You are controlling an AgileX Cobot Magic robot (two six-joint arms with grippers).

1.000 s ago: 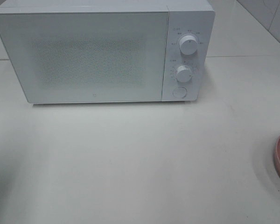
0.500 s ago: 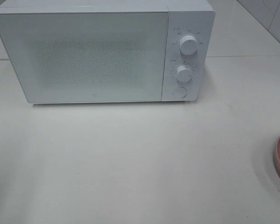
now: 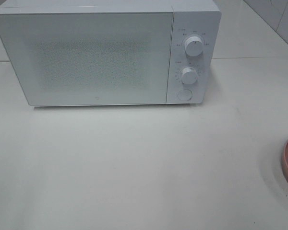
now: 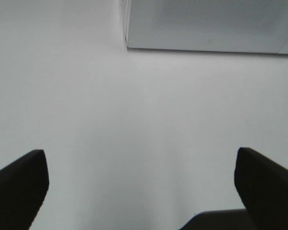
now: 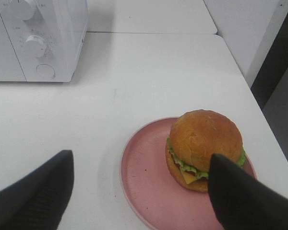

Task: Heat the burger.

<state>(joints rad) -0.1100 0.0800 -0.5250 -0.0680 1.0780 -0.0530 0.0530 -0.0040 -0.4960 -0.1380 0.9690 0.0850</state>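
I am seeing my right gripper [image 5: 139, 191] hanging spread wide, gripping nothing | the burger [image 5: 204, 149] is sitting on the pink plate [image 5: 144, 177], just past one dark finger [image 5: 242, 201] | my left gripper [image 4: 141, 184] is gaping over bare white table [image 4: 134, 110] | the microwave [image 3: 105, 52] is standing farthest back, door closed

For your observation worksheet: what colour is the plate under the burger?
Pink. The plate shows best in the right wrist view, with the burger on it.
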